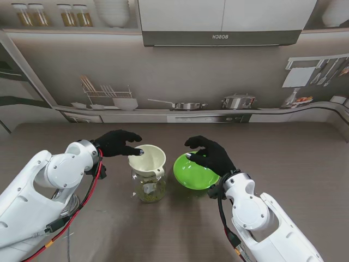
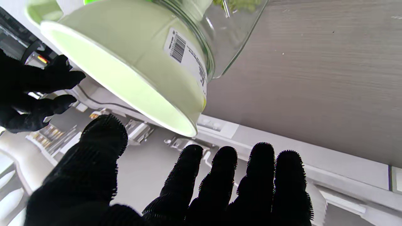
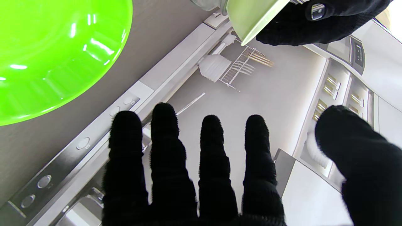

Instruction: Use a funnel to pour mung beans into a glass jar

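Both hands hold nothing, the right hand [image 1: 211,154] spread over the green bowl [image 1: 194,173] and the left hand [image 1: 117,143] splayed at the funnel [image 1: 147,159], which sits upright in the glass jar [image 1: 149,185].

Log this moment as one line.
funnel seated in jar | bowl empty | left hand open | right hand open
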Robot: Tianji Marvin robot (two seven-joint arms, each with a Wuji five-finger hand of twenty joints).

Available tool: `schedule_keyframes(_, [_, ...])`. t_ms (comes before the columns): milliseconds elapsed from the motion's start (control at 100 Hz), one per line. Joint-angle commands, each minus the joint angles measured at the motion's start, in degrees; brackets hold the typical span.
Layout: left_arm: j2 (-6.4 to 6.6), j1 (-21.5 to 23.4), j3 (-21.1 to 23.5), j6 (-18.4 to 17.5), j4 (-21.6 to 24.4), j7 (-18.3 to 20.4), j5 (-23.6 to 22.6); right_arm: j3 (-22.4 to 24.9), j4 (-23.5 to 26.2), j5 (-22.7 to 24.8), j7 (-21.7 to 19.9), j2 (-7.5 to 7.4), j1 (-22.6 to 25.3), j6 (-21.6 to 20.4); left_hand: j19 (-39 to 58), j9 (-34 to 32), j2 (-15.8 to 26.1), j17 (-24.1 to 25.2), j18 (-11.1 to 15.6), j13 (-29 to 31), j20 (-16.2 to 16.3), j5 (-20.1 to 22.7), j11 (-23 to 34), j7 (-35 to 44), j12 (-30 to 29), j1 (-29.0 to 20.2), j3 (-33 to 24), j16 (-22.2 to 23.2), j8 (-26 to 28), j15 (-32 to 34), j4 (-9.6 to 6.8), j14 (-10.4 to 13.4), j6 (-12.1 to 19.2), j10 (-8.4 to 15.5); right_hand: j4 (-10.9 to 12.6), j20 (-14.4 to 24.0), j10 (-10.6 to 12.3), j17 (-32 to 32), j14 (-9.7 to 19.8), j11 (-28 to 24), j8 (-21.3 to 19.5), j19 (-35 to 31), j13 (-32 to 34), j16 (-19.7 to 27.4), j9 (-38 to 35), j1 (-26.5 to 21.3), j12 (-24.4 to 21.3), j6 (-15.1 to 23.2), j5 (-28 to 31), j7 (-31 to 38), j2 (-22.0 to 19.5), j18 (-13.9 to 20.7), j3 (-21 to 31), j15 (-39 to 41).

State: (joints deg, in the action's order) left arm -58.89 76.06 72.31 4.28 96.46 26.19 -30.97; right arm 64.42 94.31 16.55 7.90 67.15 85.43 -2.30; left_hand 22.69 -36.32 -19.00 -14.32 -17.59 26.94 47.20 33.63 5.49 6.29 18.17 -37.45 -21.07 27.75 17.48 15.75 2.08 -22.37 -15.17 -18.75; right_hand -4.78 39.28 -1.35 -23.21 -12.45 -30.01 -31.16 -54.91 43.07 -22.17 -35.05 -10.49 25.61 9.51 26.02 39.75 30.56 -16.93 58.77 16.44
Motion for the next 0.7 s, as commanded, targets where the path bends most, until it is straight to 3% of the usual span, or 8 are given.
schedule_keyframes(0, [0.05, -1.07, -0.63, 0.25, -0.62, 1.55, -0.58, 0.02, 0.53, -0.27, -0.90, 0.18, 0.33, 0.10, 4.48, -1.11, -0.51, -0.03, -0.66, 1.43, 4.27, -0.80, 0.39, 0.09, 1.15, 2.02, 1.35, 2.59, 0.26, 2.10, -1.19, -1.10, -0.99, -1.16, 1.25, 0.86, -0.38, 0.06, -0.25, 0.85, 1.01, 0.88, 0.32, -0.29, -1.04, -0.41, -0.37, 1.45, 0.30, -0.95, 0.19, -1.68, -0.13, 0.33])
schedule_keyframes(60, [0.21, -2.12, -1.68, 0.78, -1.17, 2.39, -1.40, 0.07, 0.56, -0.51, -0.90, 0.21, 0.36, 0.20, 12.10, -1.59, -0.48, 1.51, -0.18, 2.36, 6.62, -0.78, 0.52, 0.06, 1.59, 2.22, 1.28, 4.29, 0.50, 4.12, -1.23, -1.18, -1.35, -1.45, 1.25, 0.89, -0.54, 0.08, -0.35, 0.86, 0.99, 0.91, 0.22, -0.29, -1.06, -0.46, -0.37, 1.40, 0.39, -0.96, 0.22, -1.70, -0.08, 0.29])
schedule_keyframes(100, [0.26, -2.83, -2.41, 1.10, -1.64, 2.72, -1.81, 0.12, 0.58, -0.64, -0.91, 0.22, 0.38, 0.23, 18.94, -1.89, -0.62, 2.91, -0.09, 3.08, 6.08, -0.74, 0.60, 0.06, 1.81, 2.41, 1.08, 5.33, 0.59, 5.61, -1.21, -1.32, -1.69, -1.90, 1.25, 0.91, -0.51, 0.10, -0.29, 0.86, 0.99, 0.93, 0.31, -0.31, -1.10, -0.48, -0.37, 1.39, 0.38, -0.99, 0.20, -1.70, -0.05, 0.33])
schedule_keyframes(130, [0.27, -3.33, -2.96, 1.43, -1.99, 2.88, -1.99, 0.15, 0.59, -0.71, -0.92, 0.22, 0.40, 0.25, 24.40, -2.25, -0.73, 3.88, -0.01, 3.51, 2.98, -0.66, 0.72, 0.08, 2.06, 2.56, 0.57, 6.06, 0.64, 6.63, -1.12, -1.46, -1.96, -2.18, 1.25, 0.94, -0.56, 0.10, -0.42, 0.90, 0.98, 0.94, 0.26, -0.31, -1.03, -0.47, -0.38, 1.33, 0.41, -1.00, 0.18, -1.73, -0.05, 0.31])
schedule_keyframes(340, [0.28, -6.06, -6.20, 3.10, -4.39, 3.31, -3.23, 0.38, 0.63, -1.25, -1.17, 0.22, 0.47, 0.40, 41.24, -6.05, -2.21, 2.58, -0.08, 6.67, 1.68, 2.02, 3.49, 1.72, 6.25, 3.13, -2.92, 12.58, 2.01, 17.16, -0.83, -1.40, -3.44, -3.11, 1.25, 1.04, -0.69, 0.24, -0.37, 0.92, 0.96, 1.10, 0.27, -0.34, -1.21, -0.49, -0.38, 1.21, 0.78, -1.03, 0.12, -1.81, 0.02, 0.28])
schedule_keyframes(520, [0.24, -7.43, -8.04, 3.20, -6.08, 3.23, -3.80, 0.39, 0.63, -1.64, -1.43, 0.21, 0.43, 0.52, 51.42, -11.73, -3.59, -0.82, -0.76, 10.92, 3.77, 6.46, 9.29, 5.05, 15.77, 3.94, -6.83, 19.95, 5.62, 29.96, -0.30, -0.56, -3.37, -1.84, 1.26, 1.11, -0.74, 0.34, -0.42, 0.97, 0.95, 1.25, 0.25, -0.37, -1.31, -0.49, -0.39, 1.11, 1.08, -1.03, -0.04, -1.84, 0.10, 0.25])
schedule_keyframes(690, [0.19, -8.65, -9.68, 3.80, -7.40, 3.11, -4.39, 0.35, 0.61, -1.97, -1.59, 0.21, 0.41, 0.55, 57.86, -15.86, -5.72, -5.33, -1.61, 15.38, 5.50, 9.99, 15.86, 8.67, 25.91, 5.53, -12.07, 23.76, 9.62, 39.39, 0.25, 0.96, -2.68, 0.01, 1.27, 1.19, -0.96, 0.39, -0.50, 1.03, 0.94, 1.33, 0.33, -0.39, -1.33, -0.57, -0.41, 1.00, 1.27, -1.03, -0.08, -1.86, 0.20, 0.25])
